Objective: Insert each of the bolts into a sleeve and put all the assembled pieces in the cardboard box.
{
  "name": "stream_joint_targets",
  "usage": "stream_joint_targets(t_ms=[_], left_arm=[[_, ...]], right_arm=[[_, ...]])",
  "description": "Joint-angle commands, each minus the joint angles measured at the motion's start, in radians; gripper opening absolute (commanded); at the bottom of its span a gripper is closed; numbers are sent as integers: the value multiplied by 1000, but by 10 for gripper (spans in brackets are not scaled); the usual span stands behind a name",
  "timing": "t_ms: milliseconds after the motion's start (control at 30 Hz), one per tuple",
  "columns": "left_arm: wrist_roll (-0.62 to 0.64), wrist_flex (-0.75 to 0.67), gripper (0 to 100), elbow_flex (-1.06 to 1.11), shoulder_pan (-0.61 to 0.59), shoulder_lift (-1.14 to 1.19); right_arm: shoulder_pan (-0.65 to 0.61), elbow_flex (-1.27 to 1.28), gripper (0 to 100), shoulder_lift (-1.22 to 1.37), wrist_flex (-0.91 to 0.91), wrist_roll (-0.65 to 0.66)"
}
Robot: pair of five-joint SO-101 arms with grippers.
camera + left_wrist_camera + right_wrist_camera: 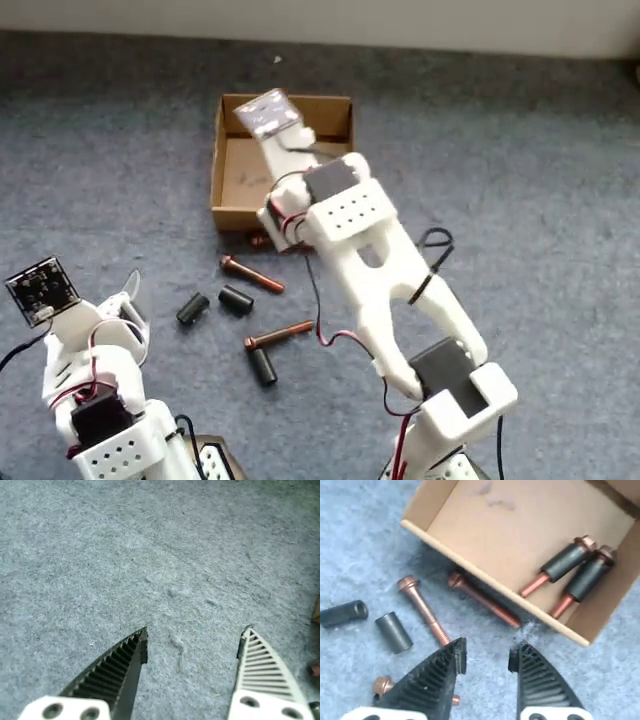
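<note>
Two assembled pieces (560,565) lie inside the cardboard box (485,530). The right end effector (487,652) hovers just outside its wall, partly open and empty, near a loose bolt (485,597) that apparently touches the box. Sleeves (394,631) lie farther out. The left end effector (196,631), wide open and empty, is well away from the box.

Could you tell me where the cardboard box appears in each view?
High view: cardboard box upper centre, under the right arm.
Left wrist view: brown sliver at frame edge, probably it.
Right wrist view: box beyond the right gripper.
Shared landmark: loose bolt nearby.
</note>
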Motion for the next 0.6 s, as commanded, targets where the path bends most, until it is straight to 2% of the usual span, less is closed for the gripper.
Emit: stream_joint_targets(t_ms=[0, 233, 400, 567], left_arm=[[8, -21, 301, -45, -5, -7], [8, -21, 301, -45, -5, -7], [8, -21, 301, -45, -4, -7], [8, -21, 301, -45, -1, -7]], right_arm=[[-93, 19, 134, -25, 5, 5], [-263, 163, 134, -19, -136, 9], [-274, 257, 134, -19, -277, 9], [-295, 294, 134, 27, -329, 11]])
